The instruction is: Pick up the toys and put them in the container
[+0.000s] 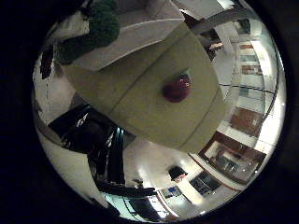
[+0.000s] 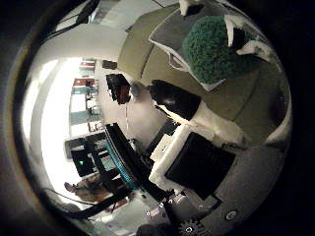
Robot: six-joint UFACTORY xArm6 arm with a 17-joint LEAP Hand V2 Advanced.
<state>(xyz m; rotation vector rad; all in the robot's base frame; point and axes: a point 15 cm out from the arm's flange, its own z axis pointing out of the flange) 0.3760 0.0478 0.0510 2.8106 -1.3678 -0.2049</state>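
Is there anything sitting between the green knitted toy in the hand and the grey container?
Nothing visible: the hand holds the green knitted toy directly over the pale grey container. The red round toy lies apart on the tabletop.

Hand (image 2: 197, 147): boxy segments, white shells set against glossy black blocks, edges squared off. Fingertips (image 2: 246, 42) white with black inserts. Near the palm a grey rounded housing (image 2: 246, 196) carries a small round marking, a toothed gear wheel (image 2: 189, 228) at its edge, and a few small bright screw heads.
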